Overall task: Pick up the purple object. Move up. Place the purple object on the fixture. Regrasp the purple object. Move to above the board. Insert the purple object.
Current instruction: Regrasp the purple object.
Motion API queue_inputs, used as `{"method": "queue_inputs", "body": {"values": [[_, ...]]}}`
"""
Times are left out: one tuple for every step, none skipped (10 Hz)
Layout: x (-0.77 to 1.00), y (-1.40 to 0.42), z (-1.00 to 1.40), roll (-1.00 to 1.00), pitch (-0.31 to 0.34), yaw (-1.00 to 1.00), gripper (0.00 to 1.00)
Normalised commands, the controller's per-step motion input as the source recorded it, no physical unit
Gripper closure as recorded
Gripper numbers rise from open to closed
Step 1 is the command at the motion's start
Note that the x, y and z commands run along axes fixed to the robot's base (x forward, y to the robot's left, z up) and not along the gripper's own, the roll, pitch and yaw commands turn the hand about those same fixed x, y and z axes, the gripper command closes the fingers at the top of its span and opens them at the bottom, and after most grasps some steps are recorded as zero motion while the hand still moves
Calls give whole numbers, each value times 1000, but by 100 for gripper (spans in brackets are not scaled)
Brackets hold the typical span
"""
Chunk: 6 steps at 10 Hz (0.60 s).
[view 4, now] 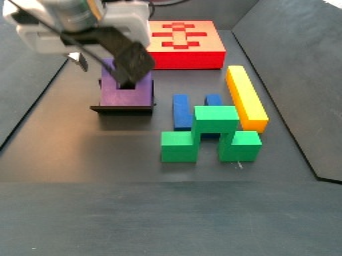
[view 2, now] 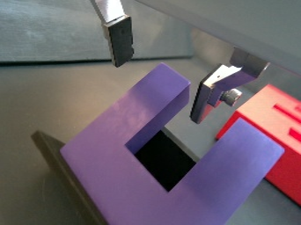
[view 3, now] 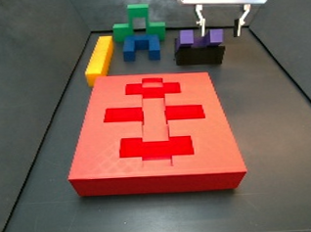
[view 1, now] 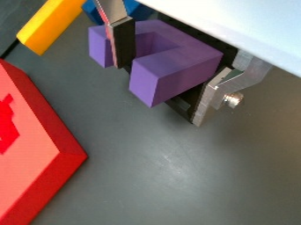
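The purple object (view 2: 165, 149) sat in the fixture (view 3: 201, 55) beyond the board (view 3: 155, 128), the gripper (view 3: 223, 26) above it, fingers (view 2: 119, 39) apart.

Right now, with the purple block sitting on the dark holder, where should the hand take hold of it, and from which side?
Come from above. The purple U-shaped block sits in the fixture with its prongs up, so their flat outer faces are free. The hand hangs open just over it, one finger beside a prong; closing across one prong looks best.
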Motion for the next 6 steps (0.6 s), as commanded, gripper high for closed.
{"method": "queue_inputs", "body": {"values": [[0,-323,120,1000,0,23,0],[-11,-337,89,1000,0,0,0],[-43,-320,83,1000,0,0,0],[-46,-311,94,1000,0,0,0],[-49,-306,120,1000,0,0,0],[-49,-300,97,1000,0,0,0]]}}
